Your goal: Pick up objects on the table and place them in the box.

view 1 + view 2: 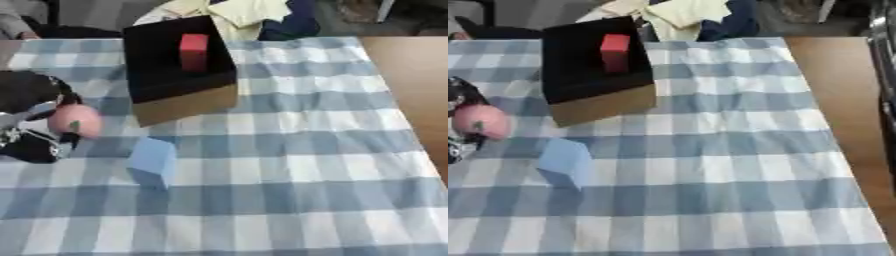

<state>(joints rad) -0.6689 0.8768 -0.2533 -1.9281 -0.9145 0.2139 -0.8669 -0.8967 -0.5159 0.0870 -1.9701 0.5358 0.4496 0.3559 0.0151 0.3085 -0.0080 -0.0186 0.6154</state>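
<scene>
A cardboard box (185, 104) with a dark inside stands at the upper left of the cloth, and a red block (193, 50) stands upright in it. On the cloth in front of the box lies a light blue block (153, 159). My left hand (33, 145) comes in at the left edge, level with the box's front. Its fingers are curled round a pink round thing with a green spot (73, 120), held left of the box's front corner. My right hand shows only at the right edge of the right eye view.
A blue and white checked cloth (289, 165) covers the table. Bare brown tabletop (418, 85) runs down the right side. Yellow and dark clothing (249, 15) lies beyond the far edge, behind the box.
</scene>
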